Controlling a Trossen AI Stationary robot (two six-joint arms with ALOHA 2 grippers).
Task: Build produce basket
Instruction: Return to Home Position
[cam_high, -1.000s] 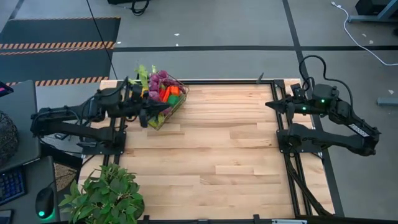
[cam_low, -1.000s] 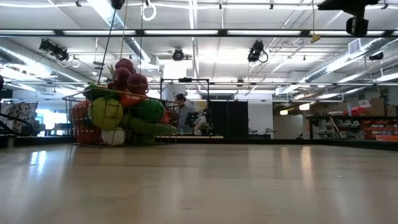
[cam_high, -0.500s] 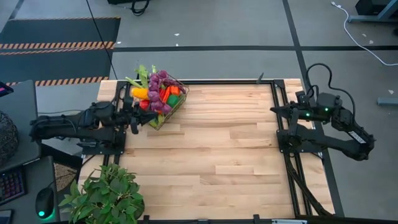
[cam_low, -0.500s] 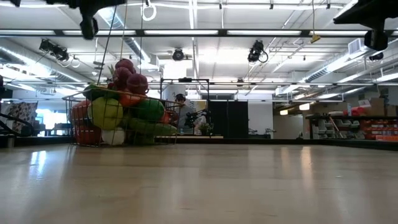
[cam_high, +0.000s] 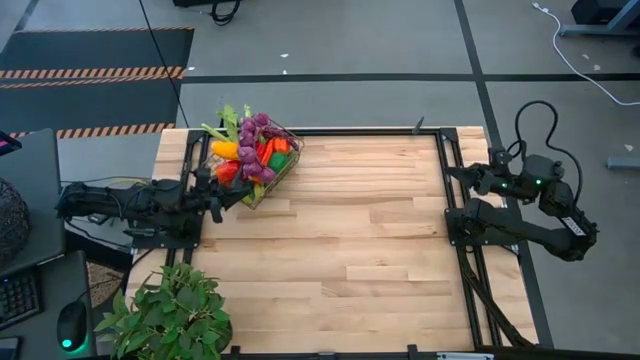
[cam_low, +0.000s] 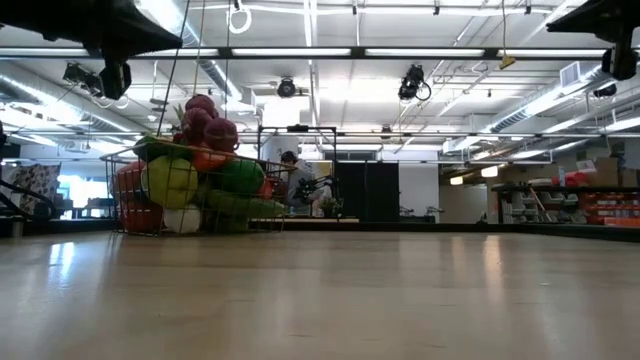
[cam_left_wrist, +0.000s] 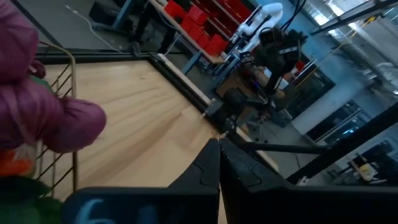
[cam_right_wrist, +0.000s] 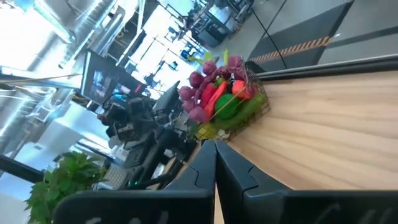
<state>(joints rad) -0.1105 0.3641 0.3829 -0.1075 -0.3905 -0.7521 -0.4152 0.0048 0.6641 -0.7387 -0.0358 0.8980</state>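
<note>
Seen from above, a light wooden table (cam_high: 350, 230) holds a small square basket of dark bronze wire mesh (cam_high: 291, 158) at its eleven o'clock corner. The basket is heaped above its rim with toy produce (cam_high: 250, 150): purple round pieces on top, with orange, red, yellow and green pieces beneath and pale green leafy stalks sticking out at the twelve o'clock side.

The left gripper (cam_high: 223, 191), on a dark arm stretched low along the table's nine o'clock edge, lies just beside the basket at its seven o'clock side; whether it touches the wire cannot be told. In the left wrist view its two dark fingers are pressed together and hold nothing (cam_left_wrist: 217, 144), with a purple piece (cam_left_wrist: 43, 115) and a strip of basket wire close by.

The right gripper (cam_high: 452, 171) sits well apart from the basket, at the table's two o'clock edge, pointing towards nine o'clock. Its fingers are also pressed together and empty (cam_right_wrist: 214, 146), and its wrist view looks across bare wood to the full basket (purple, orange and green pieces show clearly) (cam_right_wrist: 221, 93).

From table height the basket (cam_low: 122, 215) stands upright on the wood with the produce (cam_low: 195, 165) piled high.

A leafy green plant (cam_high: 170, 315) sits at the table's seven o'clock corner
</note>
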